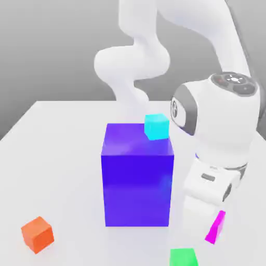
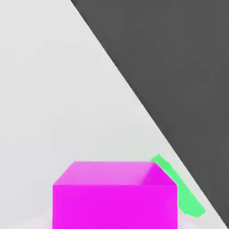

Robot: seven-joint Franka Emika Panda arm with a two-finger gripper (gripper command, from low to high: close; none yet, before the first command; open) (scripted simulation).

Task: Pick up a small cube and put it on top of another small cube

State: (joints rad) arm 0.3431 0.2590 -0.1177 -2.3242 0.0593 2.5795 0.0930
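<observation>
The hand view shows the pink cube (image 2: 114, 197) close under me, beside the green cube (image 2: 179, 188), which I could knock, and I cannot tell how my fingers stand

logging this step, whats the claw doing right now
claw: fingers hidden by the arm, open or closed cannot be told; magenta cube sits right at it.

The arm's white hand hides most of the small glossy magenta cube (image 1: 215, 227) in the exterior view. There the small green cube (image 1: 183, 257) is cut by the lower edge. In the hand view, the magenta cube (image 2: 114, 197) covers most of the green cube (image 2: 181, 190).
</observation>
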